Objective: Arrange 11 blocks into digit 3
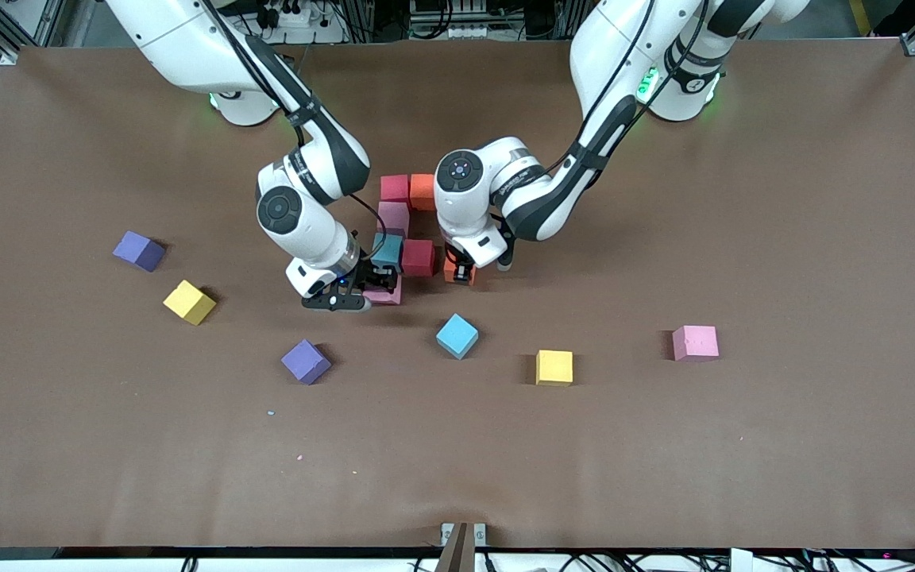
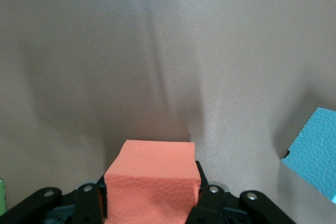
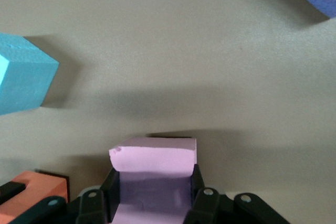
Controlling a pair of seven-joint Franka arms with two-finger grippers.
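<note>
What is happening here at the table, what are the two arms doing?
Both arms work at a cluster of blocks mid-table. The left pincer is shut on an orange block at the cluster's edge; the right pincer is shut on a pink block there. Six loose blocks, such as a blue one, lie nearer the front camera.

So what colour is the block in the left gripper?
Orange block, clearest in the left wrist view.

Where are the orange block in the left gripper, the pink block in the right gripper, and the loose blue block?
orange block (image 2: 152,182), left wrist view, textured front face.
pink block (image 3: 155,156), right wrist view, top face.
blue block (image 1: 457,335), front view, top face.
</note>
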